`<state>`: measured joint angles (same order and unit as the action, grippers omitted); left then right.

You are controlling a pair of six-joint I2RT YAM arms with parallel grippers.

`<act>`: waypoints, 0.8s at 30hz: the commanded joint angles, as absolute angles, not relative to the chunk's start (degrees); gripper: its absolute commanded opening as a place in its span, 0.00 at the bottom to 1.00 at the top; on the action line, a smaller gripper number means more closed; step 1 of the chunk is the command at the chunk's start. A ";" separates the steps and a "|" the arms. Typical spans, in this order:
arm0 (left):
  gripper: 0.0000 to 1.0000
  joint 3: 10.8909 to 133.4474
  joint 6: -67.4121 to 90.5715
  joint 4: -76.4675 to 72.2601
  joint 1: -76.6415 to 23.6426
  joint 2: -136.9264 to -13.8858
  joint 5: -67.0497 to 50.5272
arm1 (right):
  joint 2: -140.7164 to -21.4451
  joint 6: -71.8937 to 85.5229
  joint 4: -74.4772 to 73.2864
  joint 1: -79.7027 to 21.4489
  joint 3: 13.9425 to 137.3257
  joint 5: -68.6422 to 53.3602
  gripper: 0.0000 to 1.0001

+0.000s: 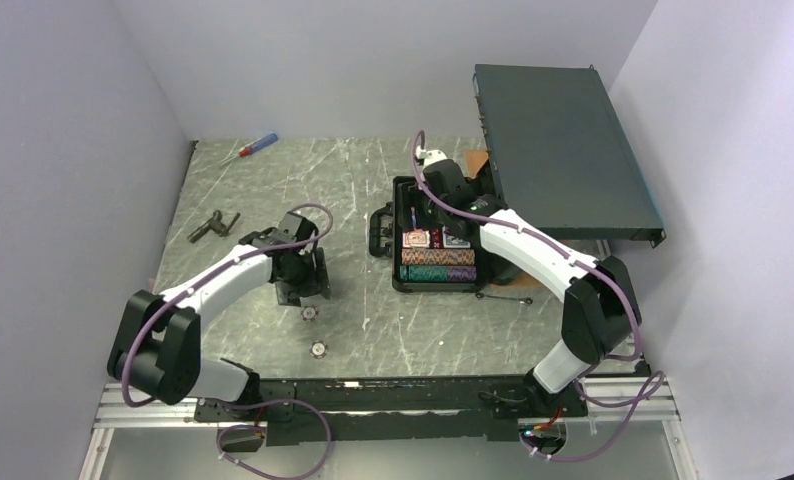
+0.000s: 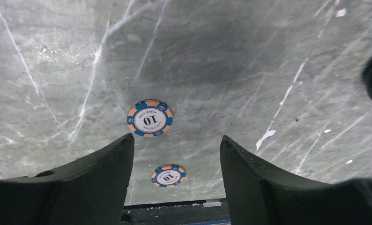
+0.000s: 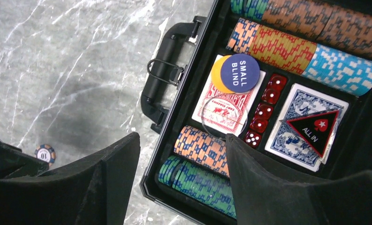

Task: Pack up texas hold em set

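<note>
At the far left of the grey marbled surface [image 1: 373, 330] a small dark metal piece [image 1: 213, 225] is seen lying flat. A red-and-blue-handled screwdriver [image 1: 254, 146] is laid near the back edge.

The left fingers [image 2: 104, 183] are held apart with nothing between them, pointed down at the bare surface. Two loose poker chips are found by them. A blue-and-orange chip marked 10 [image 2: 150, 118] lies flat just beyond the gap between the fingers, untouched. A second chip [image 2: 168, 175] of the same colours lies flat nearer the arm bases, apart from the first.

Further right, the small dark case [image 1: 397, 245] is seen open on the surface, its black handle [image 3: 167, 79] turned towards the left arm. Rows of striped chips [image 3: 287, 47] are packed in its compartments. Between the rows a red card deck [image 3: 221, 112], a line of red dice [image 3: 264, 110] and a blue card deck [image 3: 292, 126] are set side by side. A round blue button [image 3: 240, 72] marked SMALL BLIND is laid on the red deck, overlapping an orange one. A triangular ALL IN marker [image 3: 314, 129] rests on the blue deck.

The right fingers [image 3: 264, 187] are spread apart and empty, held above the case on its handle side.

A large flat dark rack box [image 1: 563, 150] is placed at the far right, just beside the case.
</note>
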<state>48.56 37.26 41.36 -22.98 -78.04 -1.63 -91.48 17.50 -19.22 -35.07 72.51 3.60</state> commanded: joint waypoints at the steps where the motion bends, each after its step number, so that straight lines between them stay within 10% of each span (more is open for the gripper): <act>1: 0.70 47.99 40.37 40.70 -23.39 -80.50 -1.51 | -88.13 17.09 -15.95 -35.07 71.97 0.56 0.69; 24: 0.59 45.26 40.37 39.99 -23.78 -85.83 3.77 | -88.19 17.05 -15.47 -35.07 71.20 0.28 0.70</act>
